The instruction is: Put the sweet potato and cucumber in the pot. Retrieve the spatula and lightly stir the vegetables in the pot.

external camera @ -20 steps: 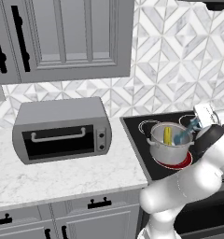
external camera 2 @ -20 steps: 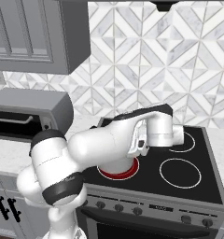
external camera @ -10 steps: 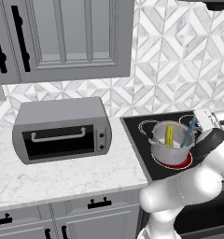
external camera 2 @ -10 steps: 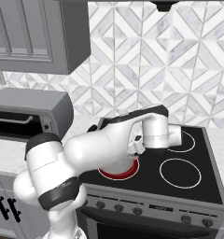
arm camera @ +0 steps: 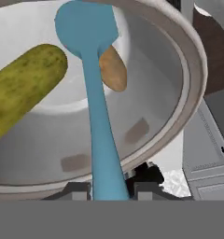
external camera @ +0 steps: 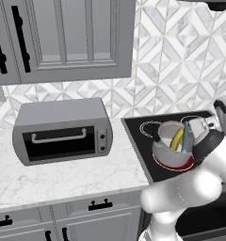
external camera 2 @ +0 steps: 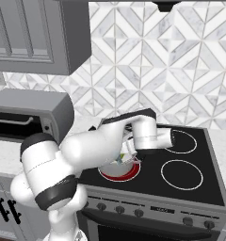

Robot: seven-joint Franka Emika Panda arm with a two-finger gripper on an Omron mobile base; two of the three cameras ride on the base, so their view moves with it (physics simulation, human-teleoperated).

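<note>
The steel pot stands on the stove's front left burner, its red base ring showing. The yellow-green cucumber leans against the pot's inner wall. The orange-brown sweet potato lies on the pot's bottom, partly behind the spatula's head. My gripper is shut on the handle of the teal spatula, whose head reaches down into the pot. From the left base view the spatula stands steeply in the pot beside the cucumber. My forearm hides most of the pot in the right base view.
A grey toaster oven sits on the marble counter left of the black stove. Grey wall cabinets hang above the counter. Two further burner rings lie to the right of the pot.
My hand has shifted slightly over the pot with the spatula still in it. The cucumber leans a little more. The base has not moved.
</note>
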